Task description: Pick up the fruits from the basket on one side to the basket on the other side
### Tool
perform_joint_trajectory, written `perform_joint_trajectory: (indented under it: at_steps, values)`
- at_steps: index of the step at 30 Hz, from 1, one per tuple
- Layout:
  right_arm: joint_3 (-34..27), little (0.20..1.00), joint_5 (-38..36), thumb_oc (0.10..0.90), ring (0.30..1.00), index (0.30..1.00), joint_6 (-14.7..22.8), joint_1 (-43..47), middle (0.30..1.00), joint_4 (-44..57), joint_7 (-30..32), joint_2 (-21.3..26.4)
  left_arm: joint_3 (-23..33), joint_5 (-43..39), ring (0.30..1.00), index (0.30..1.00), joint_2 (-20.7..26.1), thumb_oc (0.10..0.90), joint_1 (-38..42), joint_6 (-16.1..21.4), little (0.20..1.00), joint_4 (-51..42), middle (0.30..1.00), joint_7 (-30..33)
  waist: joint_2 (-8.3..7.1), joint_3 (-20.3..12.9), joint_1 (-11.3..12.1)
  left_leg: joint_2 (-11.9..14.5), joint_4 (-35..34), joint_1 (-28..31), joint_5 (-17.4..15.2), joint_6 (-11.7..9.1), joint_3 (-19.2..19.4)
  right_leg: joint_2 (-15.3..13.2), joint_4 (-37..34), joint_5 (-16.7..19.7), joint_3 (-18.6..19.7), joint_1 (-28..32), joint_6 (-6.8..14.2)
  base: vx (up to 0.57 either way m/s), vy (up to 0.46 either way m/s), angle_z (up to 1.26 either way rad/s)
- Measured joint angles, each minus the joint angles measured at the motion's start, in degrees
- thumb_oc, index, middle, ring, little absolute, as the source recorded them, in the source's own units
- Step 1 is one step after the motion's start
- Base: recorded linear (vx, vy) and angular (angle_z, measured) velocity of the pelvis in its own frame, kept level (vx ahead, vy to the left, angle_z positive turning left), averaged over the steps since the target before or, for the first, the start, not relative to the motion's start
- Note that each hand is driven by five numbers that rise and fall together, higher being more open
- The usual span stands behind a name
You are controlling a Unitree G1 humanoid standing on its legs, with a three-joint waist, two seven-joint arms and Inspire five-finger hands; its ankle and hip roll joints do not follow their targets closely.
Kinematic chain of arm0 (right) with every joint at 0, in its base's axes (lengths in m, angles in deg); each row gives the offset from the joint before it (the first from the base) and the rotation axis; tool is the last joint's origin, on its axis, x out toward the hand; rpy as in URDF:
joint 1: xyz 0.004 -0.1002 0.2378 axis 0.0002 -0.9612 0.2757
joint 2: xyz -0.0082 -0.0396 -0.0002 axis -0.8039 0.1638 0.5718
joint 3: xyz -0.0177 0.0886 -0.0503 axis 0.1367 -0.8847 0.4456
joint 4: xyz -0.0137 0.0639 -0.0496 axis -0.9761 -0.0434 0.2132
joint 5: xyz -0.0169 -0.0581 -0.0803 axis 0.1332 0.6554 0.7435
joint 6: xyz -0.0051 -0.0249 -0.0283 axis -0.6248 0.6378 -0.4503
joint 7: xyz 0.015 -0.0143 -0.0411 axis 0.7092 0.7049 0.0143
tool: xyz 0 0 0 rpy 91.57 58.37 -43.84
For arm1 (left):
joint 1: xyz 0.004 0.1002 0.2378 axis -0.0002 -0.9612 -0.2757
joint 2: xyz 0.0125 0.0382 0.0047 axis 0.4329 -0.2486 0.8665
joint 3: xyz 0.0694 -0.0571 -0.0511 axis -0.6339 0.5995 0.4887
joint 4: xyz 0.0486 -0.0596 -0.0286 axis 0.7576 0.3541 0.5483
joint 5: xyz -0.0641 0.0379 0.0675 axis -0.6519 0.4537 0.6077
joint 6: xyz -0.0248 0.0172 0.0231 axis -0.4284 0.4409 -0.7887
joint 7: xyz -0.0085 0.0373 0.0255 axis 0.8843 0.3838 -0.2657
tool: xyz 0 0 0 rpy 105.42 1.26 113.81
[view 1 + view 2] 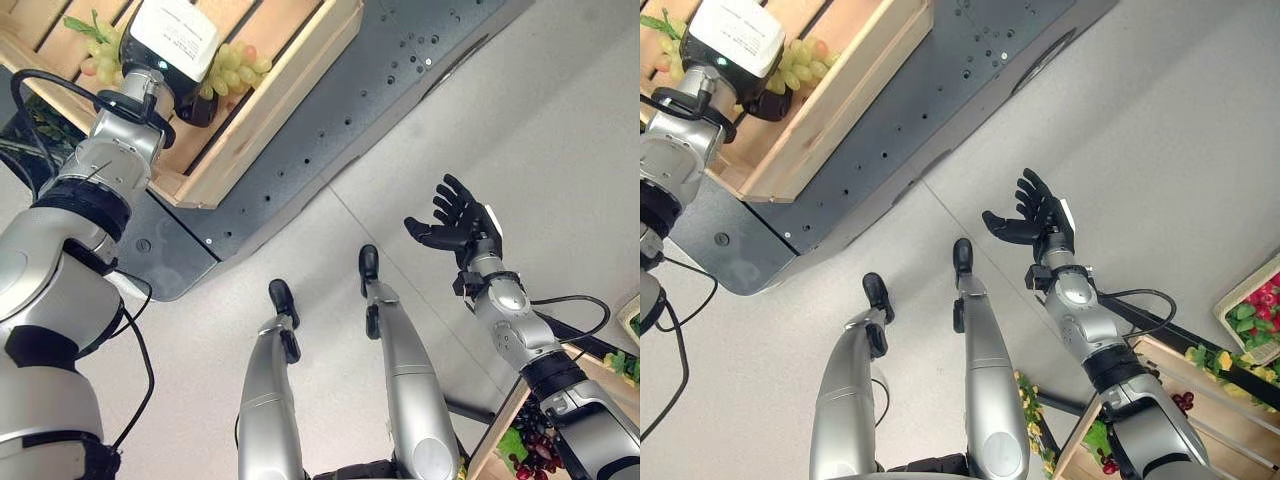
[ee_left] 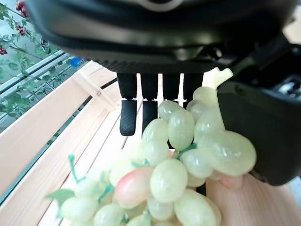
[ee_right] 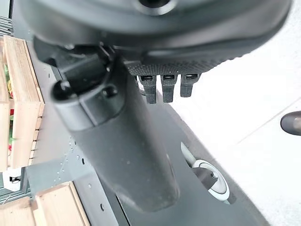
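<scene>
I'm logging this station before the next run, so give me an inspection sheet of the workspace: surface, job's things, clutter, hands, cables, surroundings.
Surface: dark perforated platform on a pale floor.
Job's things: green grape bunch, one grape pinkish, over the slats of a wooden crate on the platform; a second wooden crate on the robot's right holds dark red grapes and leaves.
Clutter: nothing seen.
Hands: left hand in the crate, thumb and fingers round the grape bunch; right hand open in the air above the floor, holding nothing.
Cables: nothing seen beyond the robot's own.
Surroundings: a caster wheel under the platform; a tray of red fruit and leaves at far right.
</scene>
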Motion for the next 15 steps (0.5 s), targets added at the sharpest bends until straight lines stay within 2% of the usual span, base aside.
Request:
perform_joint_trajectory:
  at_steps: [4,6,10,15]
  values:
    - [0.0,0.9,-1.7,0.8,0.9,0.9,0.0,-0.1,0.9,0.0,0.0,0.0,0.1,-4.6,0.3,0.3,0.0,0.4,-0.6,-0.1,0.3,0.0,0.3,2.6,0.01,0.0,0.3,0.0,-0.1,0.5,0.0,0.0,0.2,0.0,0.2,0.0,0.2,0.2,0.0,0.0,0.0,0.0]
    - [0.0,0.9,-1.6,0.8,0.9,0.9,0.0,-0.2,0.9,0.0,0.0,0.0,0.4,-9.3,0.3,0.3,0.0,0.4,-1.7,-0.2,0.3,-0.2,0.3,6.2,0.02,0.0,0.5,0.0,-0.3,1.1,0.0,0.0,0.2,0.0,0.2,0.0,0.2,0.7,-0.1,0.0,0.0,0.0]
    - [0.1,0.9,-1.5,0.8,0.9,0.9,0.0,-0.9,0.9,0.1,0.0,-0.3,5.8,-19.1,0.3,0.3,-0.2,0.4,-7.2,0.1,0.3,-1.9,0.3,13.9,0.02,0.0,0.8,-0.1,-1.0,4.0,0.0,0.0,0.4,-0.1,0.2,-0.2,0.2,3.3,-0.2,0.01,-0.01,0.0]
    - [0.1,0.9,-1.1,0.8,0.9,0.9,0.0,-3.8,0.9,0.7,0.0,-0.7,12.6,-24.0,0.3,0.3,-0.4,0.4,-10.3,2.9,0.3,-3.9,0.3,18.9,0.01,0.0,2.1,-0.2,-2.6,8.4,0.2,-0.3,-0.4,0.0,-0.8,-0.4,-0.6,7.8,-0.4,0.04,-0.033,0.04]
